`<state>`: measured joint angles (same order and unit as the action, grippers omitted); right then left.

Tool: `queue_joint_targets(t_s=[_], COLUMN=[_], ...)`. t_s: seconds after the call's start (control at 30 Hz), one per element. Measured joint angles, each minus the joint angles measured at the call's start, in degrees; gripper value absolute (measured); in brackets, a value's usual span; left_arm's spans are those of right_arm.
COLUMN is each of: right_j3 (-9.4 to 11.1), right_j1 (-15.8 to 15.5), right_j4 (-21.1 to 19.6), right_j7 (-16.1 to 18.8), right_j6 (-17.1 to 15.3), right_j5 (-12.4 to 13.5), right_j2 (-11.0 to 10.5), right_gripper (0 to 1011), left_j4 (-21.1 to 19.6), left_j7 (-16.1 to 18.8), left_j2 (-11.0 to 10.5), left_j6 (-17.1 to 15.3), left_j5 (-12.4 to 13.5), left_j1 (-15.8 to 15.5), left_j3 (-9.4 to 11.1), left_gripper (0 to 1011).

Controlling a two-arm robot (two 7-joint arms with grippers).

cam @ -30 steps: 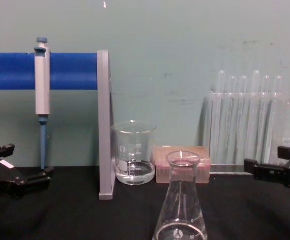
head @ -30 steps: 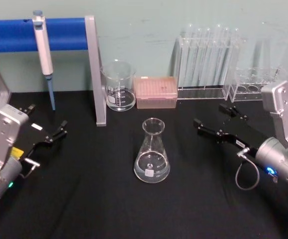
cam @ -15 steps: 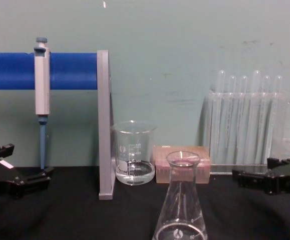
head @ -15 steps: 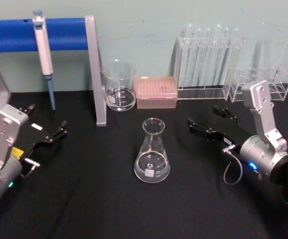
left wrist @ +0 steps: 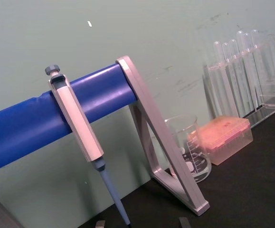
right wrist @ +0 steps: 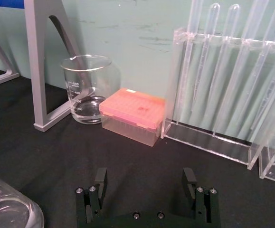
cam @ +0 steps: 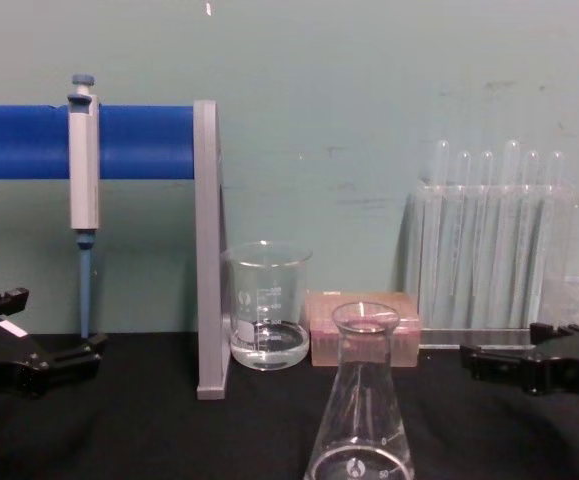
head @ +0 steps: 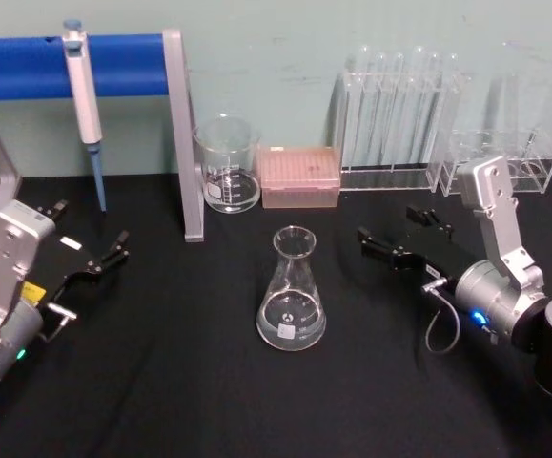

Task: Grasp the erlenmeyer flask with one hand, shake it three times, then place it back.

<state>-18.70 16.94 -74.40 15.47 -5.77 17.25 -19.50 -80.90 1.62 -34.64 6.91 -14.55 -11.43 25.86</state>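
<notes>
The erlenmeyer flask stands upright on the black table, a little clear liquid in its wide base. It rises at the bottom centre of the chest view, and its base edge curves into the right wrist view. My right gripper is open and empty, just right of the flask and pointing past it, a short gap away. Its two black fingers stand wide apart in the right wrist view and lie low at the right edge in the chest view. My left gripper rests open at the far left.
Behind the flask stand a glass beaker, a pink tip box and a rack of tall test tubes. A smaller clear rack sits at the back right. A pipette hangs on the blue-barred stand.
My right arm has swung in from the right, bringing its open gripper leftward and closer to the flask. The flask and left arm have stayed still.
</notes>
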Motion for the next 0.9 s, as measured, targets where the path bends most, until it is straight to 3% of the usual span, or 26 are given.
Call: queue_joint_targets(t_s=[0.13, 0.9], right_j3=[0.77, 0.48], right_j1=[-0.4, -0.34], right_j4=[-0.43, -0.39], right_j7=[0.3, 0.29], right_j6=[0.11, 0.11], right_j5=[-0.04, -0.01], right_j2=[0.26, 0.12], right_gripper=[1000, 1000], left_j4=[0.0, 0.0], left_j7=[0.0, 0.0], left_j2=[0.0, 0.0], left_j6=[0.0, 0.0], left_j5=[0.0, 0.0], left_j1=[0.0, 0.0], left_j3=[0.0, 0.0], left_gripper=[1001, 1001])
